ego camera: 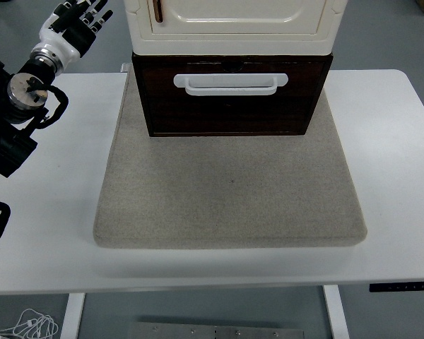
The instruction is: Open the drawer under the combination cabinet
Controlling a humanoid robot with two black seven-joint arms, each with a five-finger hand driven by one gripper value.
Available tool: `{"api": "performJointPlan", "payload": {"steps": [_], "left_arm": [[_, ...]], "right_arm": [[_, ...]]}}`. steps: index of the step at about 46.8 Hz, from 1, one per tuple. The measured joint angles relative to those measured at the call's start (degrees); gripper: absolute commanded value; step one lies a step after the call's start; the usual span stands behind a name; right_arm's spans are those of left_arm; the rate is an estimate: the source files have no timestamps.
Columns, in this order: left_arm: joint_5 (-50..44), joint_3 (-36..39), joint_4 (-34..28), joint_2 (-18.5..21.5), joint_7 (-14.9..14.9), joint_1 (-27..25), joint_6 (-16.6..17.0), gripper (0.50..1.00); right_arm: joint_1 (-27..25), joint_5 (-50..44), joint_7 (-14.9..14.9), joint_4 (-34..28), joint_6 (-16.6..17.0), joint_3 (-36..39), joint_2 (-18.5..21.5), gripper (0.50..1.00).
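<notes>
A grey mat [230, 191] covers the table [396, 176] before me. At twelve o'clock the dark drawer [230, 102], white handle [230, 83], sits under the cream cabinet [230, 21]. At ten o'clock my left hand [78, 25] hovers, fingers spread, empty.

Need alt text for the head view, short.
A dark brown drawer with a white handle sits closed under a cream cabinet on a grey mat on a white table. The left robot hand is raised at the upper left, fingers spread, holding nothing and well clear of the handle.
</notes>
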Motion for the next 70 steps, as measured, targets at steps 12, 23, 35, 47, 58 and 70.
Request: {"api": "performJointPlan", "payload": {"steps": [12,23,35,47,58,70], "left_arm": [[0.33,0.07,0.0,0.03,0.0,-0.01,0.0,1.0],[0.0,-0.02,1.16,0.14,0.07,-0.49,0.18,1.0],[-0.21,-0.23,4.29,0.98,0.18,-2.69,0.35,1.0],[0.66,0.68,4.87,1.49,0.03,-3.03,0.05,1.0],[0.83,1.07,8.09,3.63,-0.2,-6.36,-0.02,1.0],[0.86,1.14,8.03,5.75,-0.18,-10.78,0.23,1.0]], "right_arm": [[0.0,0.02,0.0,0.0,0.0,0.0,0.0,0.926],[0.0,0.02,0.0,0.0,0.0,0.0,0.0,0.926],[0.0,0.02,0.0,0.0,0.0,0.0,0.0,0.926],[0.0,0.02,0.0,0.01,0.0,0.0,0.0,0.926],[-0.01,0.01,-0.01,0.0,0.0,0.0,0.0,0.926],[0.0,0.0,0.0,0.0,0.0,0.0,0.0,0.926]]}}
